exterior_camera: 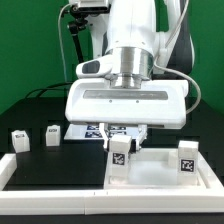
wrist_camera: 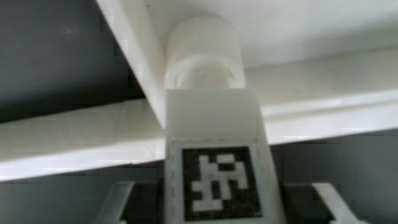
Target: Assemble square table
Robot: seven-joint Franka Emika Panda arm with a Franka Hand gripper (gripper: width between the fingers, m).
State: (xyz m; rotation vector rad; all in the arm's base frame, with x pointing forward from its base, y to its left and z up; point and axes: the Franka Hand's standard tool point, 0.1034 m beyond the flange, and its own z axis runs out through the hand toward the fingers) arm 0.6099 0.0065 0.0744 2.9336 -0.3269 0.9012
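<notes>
My gripper (exterior_camera: 120, 143) is shut on a white stubby leg (exterior_camera: 120, 158) with a black-and-white tag. It holds the leg upright over the near left corner of the white square tabletop (exterior_camera: 155, 172), as the exterior view shows it. In the wrist view the leg (wrist_camera: 210, 110) runs away from the gripper (wrist_camera: 217, 205), its rounded end against the tabletop's raised edges (wrist_camera: 71, 150). I cannot tell whether it sits in a socket. A second tagged leg (exterior_camera: 187, 160) stands at the tabletop's right side. Two more legs (exterior_camera: 18, 140) (exterior_camera: 52, 133) stand on the black mat at the exterior view's left.
The marker board (exterior_camera: 93, 129) lies behind the gripper, partly hidden by it. A long white border rail (exterior_camera: 50, 188) runs along the front and left of the black mat. The arm's wide white hand (exterior_camera: 128, 100) blocks the middle of the exterior view.
</notes>
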